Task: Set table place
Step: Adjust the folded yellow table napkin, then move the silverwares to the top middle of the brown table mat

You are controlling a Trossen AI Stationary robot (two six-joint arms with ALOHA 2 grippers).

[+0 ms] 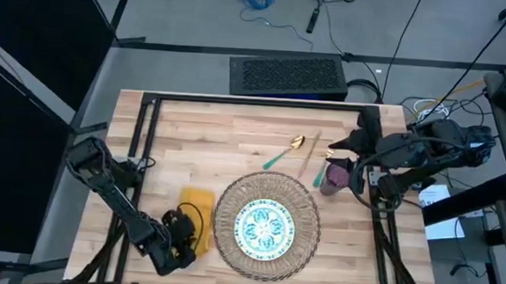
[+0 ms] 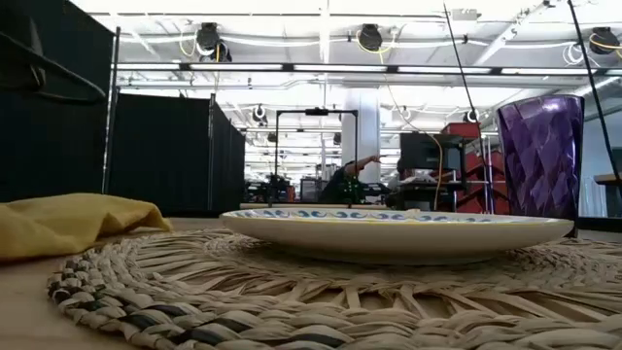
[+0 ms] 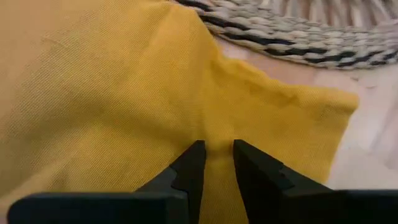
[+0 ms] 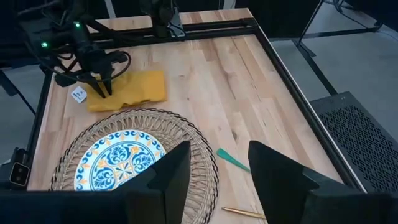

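Napkin (image 1: 196,216) first: you have the left gripper (image 3: 216,163) down on the mustard-yellow cloth, which lies on the table (image 1: 192,138) just beside the left edge of the woven mat (image 1: 268,226). In the left wrist view its two dark fingers (image 3: 189,168) stand nearly closed, a narrow strip of yellow fabric showing in the slit between them — the tips press into the cloth, but you cannot tell from these views whether a fold is truly pinched.

The blue-green patterned plate (image 1: 264,225) sits in the middle of the mat, and the low view shows it resting flat on the straw weave with the napkin bunched to one side.

Your right gripper (image 4: 217,163) hangs above the table's right side, over the area of the purple cup (image 1: 335,177), with its fingers spread wide and nothing between them. The cup stands upright just off the mat's upper right edge. Beyond the mat's far edge lie the gold cutlery pieces: a green-handled spoon (image 1: 281,153), a plain gold piece (image 1: 309,153) beside it, and another green-handled piece (image 1: 322,170) close to the cup.

A small white tag (image 4: 78,94) shows near the left gripper in the right wrist view — its marking is too small to read. No other writing or brand can be made out.
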